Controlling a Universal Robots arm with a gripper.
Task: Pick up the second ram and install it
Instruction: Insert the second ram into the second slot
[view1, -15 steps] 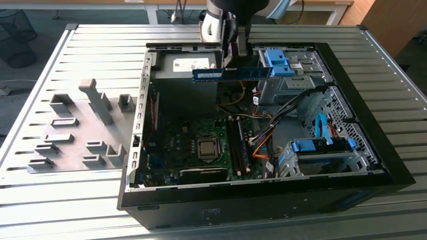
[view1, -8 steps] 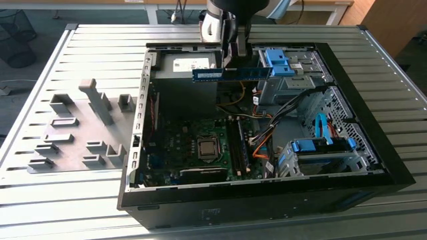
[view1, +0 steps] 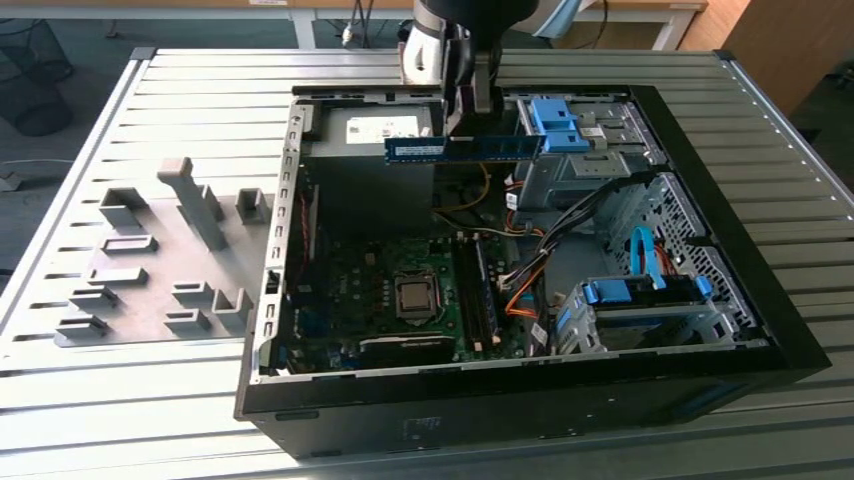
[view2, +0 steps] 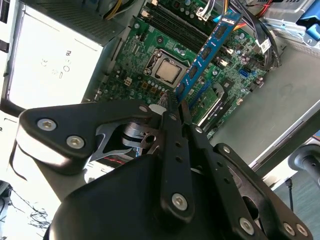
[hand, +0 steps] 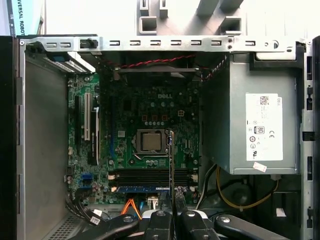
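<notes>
claw: gripper (view1: 469, 132) clamped mid-stick on the second ram (view1: 441, 149), balance I guess
spot: high over the motherboard (view1: 374, 290), edge down

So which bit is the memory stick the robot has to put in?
Find the big black computer case lying open on the slatted table. Over it the gripper hangs down, shut on the second ram. It is the long, thin blue strip with dark chips, held up in the air, unlike the black slot rails fixed on the green board below.
</notes>
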